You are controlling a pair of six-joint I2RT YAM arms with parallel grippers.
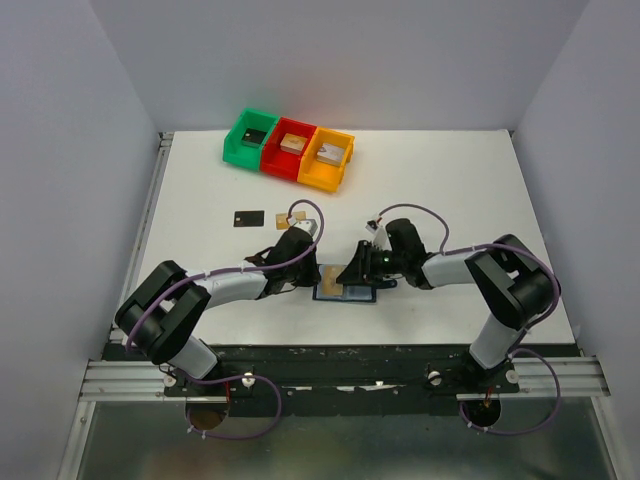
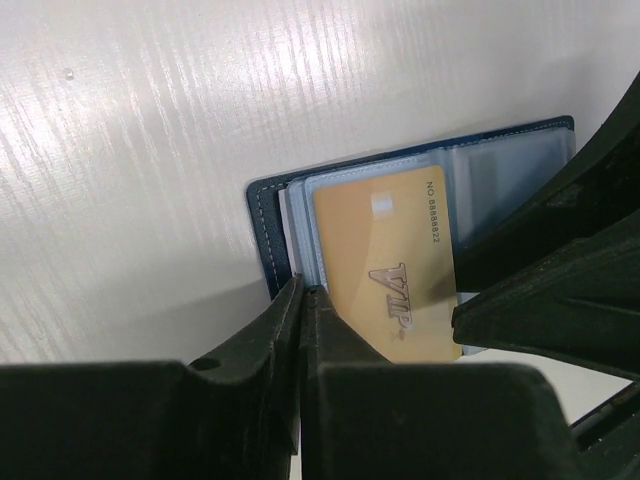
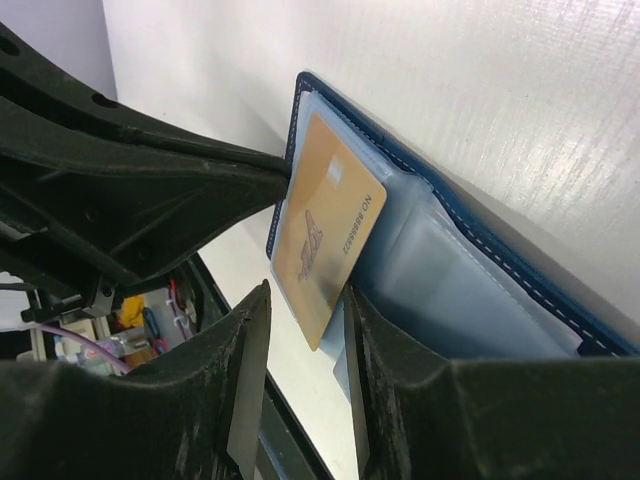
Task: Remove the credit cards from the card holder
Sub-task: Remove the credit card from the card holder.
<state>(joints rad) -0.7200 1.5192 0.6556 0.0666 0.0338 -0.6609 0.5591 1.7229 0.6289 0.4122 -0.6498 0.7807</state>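
The navy card holder point(image 1: 345, 297) lies open on the table between my two grippers. A tan-gold credit card point(image 2: 390, 260) marked VIP sticks partly out of a pale blue sleeve. My left gripper point(image 2: 303, 292) is shut, its tips resting on the holder's point(image 2: 265, 220) left edge beside the card. My right gripper point(image 3: 305, 350) is open, with the free corner of the gold card point(image 3: 325, 235) between its fingers, over the holder point(image 3: 480, 250). A black card point(image 1: 249, 218) and a tan card point(image 1: 283, 219) lie on the table beyond the left arm.
Green point(image 1: 250, 138), red point(image 1: 290, 150) and orange point(image 1: 328, 160) bins stand in a row at the back, each holding a small block. The table's front edge runs in front of the holder. The two grippers are close together.
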